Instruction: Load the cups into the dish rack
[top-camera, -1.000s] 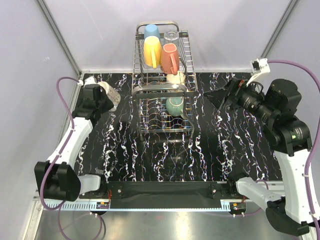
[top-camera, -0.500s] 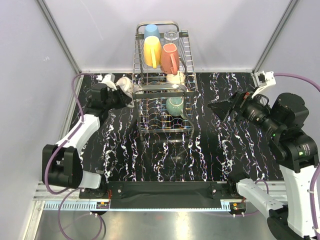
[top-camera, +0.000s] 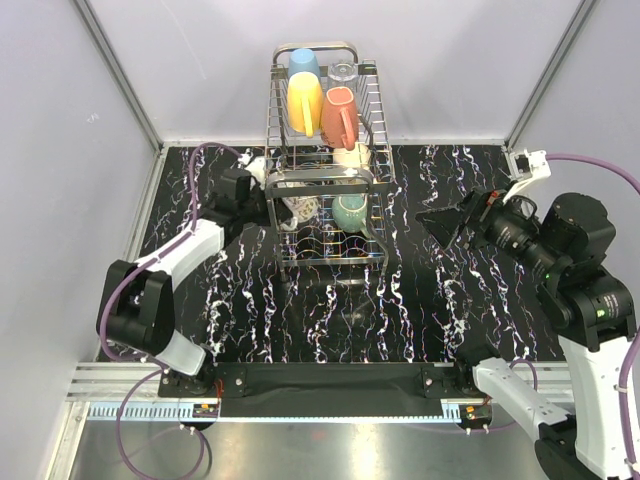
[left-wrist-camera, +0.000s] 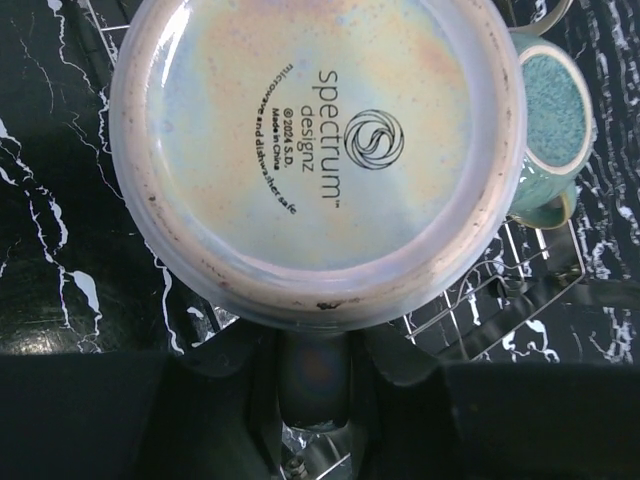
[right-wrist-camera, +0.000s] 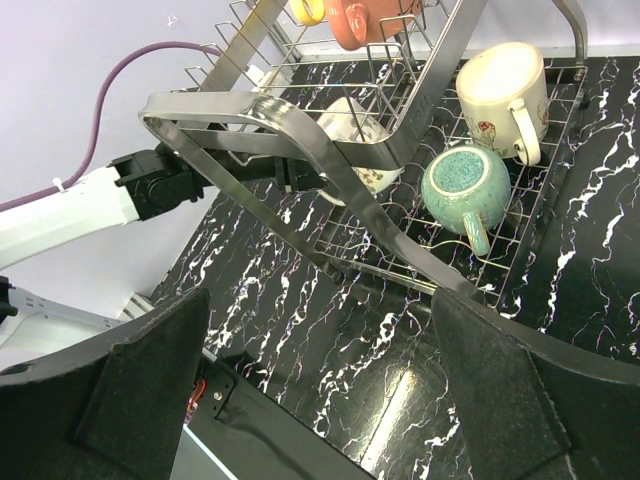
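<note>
The chrome wire dish rack (top-camera: 325, 180) stands at the back middle. Its upper shelf holds a light blue tumbler (top-camera: 303, 62), a clear glass (top-camera: 343, 72), a yellow-orange cup (top-camera: 305, 103) and a salmon-pink mug. A teal-green mug (top-camera: 350, 212) and a cream mug are on the lower tier. My left gripper (top-camera: 262, 195) is shut on the handle (left-wrist-camera: 313, 360) of a pale mug (left-wrist-camera: 315, 150), held on its side inside the lower tier's left end (top-camera: 297, 207). My right gripper (top-camera: 445, 222) is open and empty, right of the rack.
The black marbled table (top-camera: 330, 310) spreads in front of the rack. Grey walls close in the left, back and right. In the right wrist view the rack's frame (right-wrist-camera: 300, 140), the teal mug (right-wrist-camera: 465, 185) and the cream mug (right-wrist-camera: 500, 90) lie ahead.
My left arm has swung right, carrying the pale mug from the table's left side into the rack's lower tier. My right arm has shifted a little nearer and lower.
</note>
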